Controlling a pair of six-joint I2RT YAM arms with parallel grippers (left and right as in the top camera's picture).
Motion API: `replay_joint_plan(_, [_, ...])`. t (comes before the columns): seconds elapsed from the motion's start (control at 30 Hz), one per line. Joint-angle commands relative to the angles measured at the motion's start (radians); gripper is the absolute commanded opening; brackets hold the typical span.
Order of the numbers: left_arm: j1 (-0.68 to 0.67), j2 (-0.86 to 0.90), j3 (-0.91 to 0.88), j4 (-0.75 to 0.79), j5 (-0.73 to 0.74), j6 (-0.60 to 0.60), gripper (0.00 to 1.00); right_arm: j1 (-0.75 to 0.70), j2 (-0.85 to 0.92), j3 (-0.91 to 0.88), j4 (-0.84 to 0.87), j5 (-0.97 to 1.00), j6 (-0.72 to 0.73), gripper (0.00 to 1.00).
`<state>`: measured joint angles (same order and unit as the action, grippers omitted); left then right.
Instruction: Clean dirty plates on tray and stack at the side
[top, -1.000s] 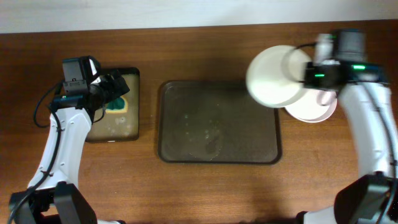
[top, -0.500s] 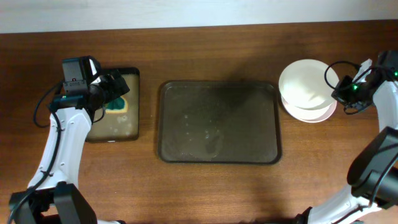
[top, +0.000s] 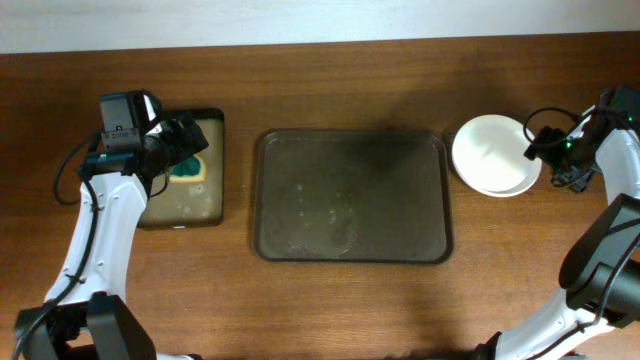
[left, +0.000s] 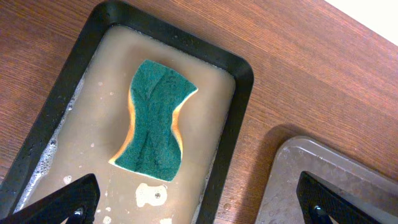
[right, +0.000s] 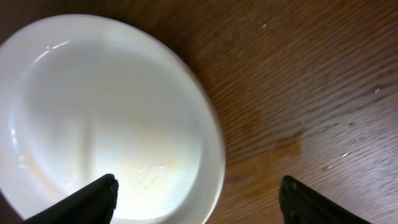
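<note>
The white plates (top: 493, 155) lie stacked on the table, right of the dark brown tray (top: 350, 195), which holds no plate. My right gripper (top: 534, 150) is open at the stack's right edge. In the right wrist view the top plate (right: 106, 118) shows faint yellow smears; one finger (right: 93, 199) hangs over its inside and the other over bare wood, with the right gripper (right: 202, 205) straddling the rim. My left gripper (top: 185, 150) hovers open over the black sponge tray. In the left wrist view the left gripper (left: 196, 205) has nothing between its fingers.
The narrow black tray (left: 239, 68) at the left holds murky soapy water and a green sponge (left: 152, 121). A corner of the brown tray (left: 311, 180) shows in the left wrist view. The wall edge runs along the table's far side.
My right gripper carried a plate from above the tray's right corner to the stack, set it on top and opened. The left arm has not moved.
</note>
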<state>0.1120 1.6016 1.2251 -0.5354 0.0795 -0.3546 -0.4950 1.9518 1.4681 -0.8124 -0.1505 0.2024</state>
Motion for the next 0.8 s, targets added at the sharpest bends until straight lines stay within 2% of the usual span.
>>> replay_joint_plan(0.0, [0.004, -0.001, 0.008, -0.001, 0.010, 0.019, 0.99, -0.004, -0.057, -0.004, -0.014, -0.124, 0.001, 0.90])
replay_joint_plan(0.17, [0.004, -0.001, 0.008, -0.001, 0.010, 0.019, 0.99, -0.003, -0.207, -0.004, -0.095, -0.201, 0.001, 0.99])
replay_joint_plan(0.47, [0.004, -0.001, 0.008, -0.001, 0.010, 0.019, 0.99, 0.002, -0.552, -0.018, -0.432, -0.142, -0.039, 1.00])
replay_joint_plan(0.67, [0.004, -0.001, 0.008, -0.001, 0.010, 0.019, 0.99, 0.064, -0.823, -0.211, -0.502, -0.187, -0.043, 0.99])
replay_joint_plan(0.77, [0.004, -0.001, 0.008, -0.001, 0.010, 0.019, 0.99, 0.078, -0.893, -0.274, -0.550, -0.206, -0.044, 0.98])
